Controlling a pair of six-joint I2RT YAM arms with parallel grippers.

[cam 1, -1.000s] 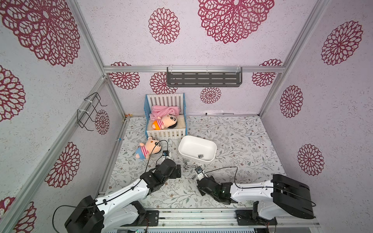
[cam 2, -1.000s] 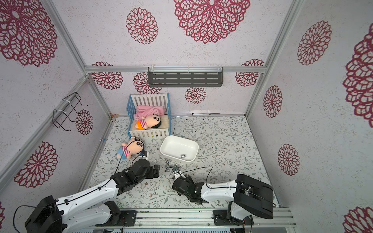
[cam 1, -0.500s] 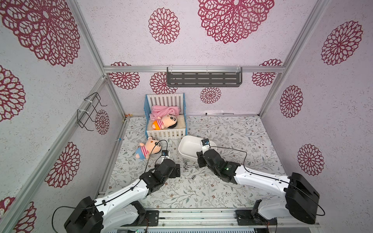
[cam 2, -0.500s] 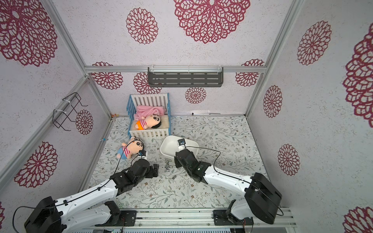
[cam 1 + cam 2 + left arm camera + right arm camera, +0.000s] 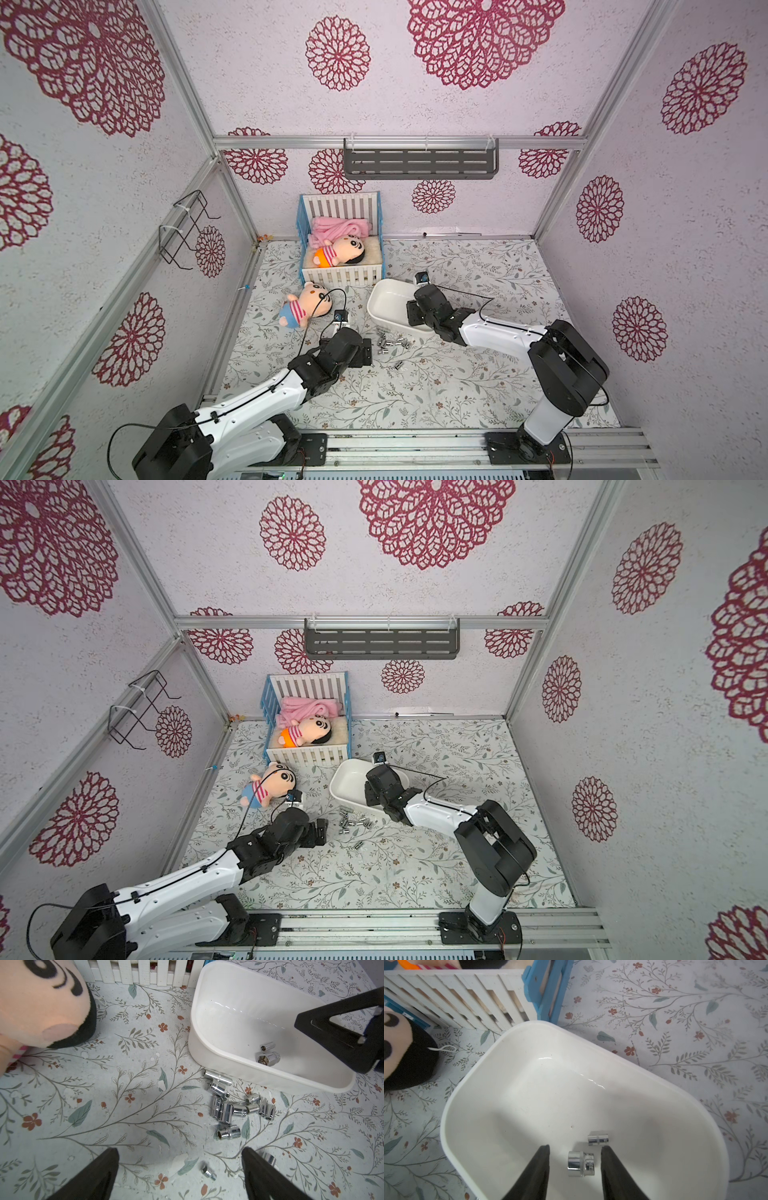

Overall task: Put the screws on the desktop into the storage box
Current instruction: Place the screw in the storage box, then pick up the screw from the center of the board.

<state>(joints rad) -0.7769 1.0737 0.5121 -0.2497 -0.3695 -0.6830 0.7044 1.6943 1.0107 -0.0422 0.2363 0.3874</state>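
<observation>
Several shiny silver screws (image 5: pixel 390 340) (image 5: pixel 353 821) (image 5: pixel 230 1109) lie clustered on the leafy desktop (image 5: pixel 457 386) just in front of the white storage box (image 5: pixel 384 286) (image 5: pixel 349 764) (image 5: pixel 199 1022) (image 5: pixel 446 1126). One stray screw (image 5: pixel 399 365) lies nearer the front. My right gripper (image 5: pixel 575 1148) (image 5: pixel 411 313) hangs open over the box. A wide screw (image 5: pixel 581 1164) lies on the box floor between its fingers, untouched, with a slimmer screw (image 5: pixel 598 1138) beside it. My left gripper (image 5: pixel 180 1152) (image 5: pixel 368 351) stands wide open, low over the desktop, left of the cluster, with a tiny screw (image 5: pixel 208 1172) between its fingers.
A blue and white toy crib (image 5: pixel 340 245) with a doll stands right behind the box. A plush doll (image 5: pixel 305 305) lies on the desktop left of the box, close to my left arm. A grey shelf (image 5: pixel 419 164) hangs on the back wall.
My right arm swung from the desktop by the screws to over the storage box; its jaws opened and let a screw go into the box. My left arm stayed put.
</observation>
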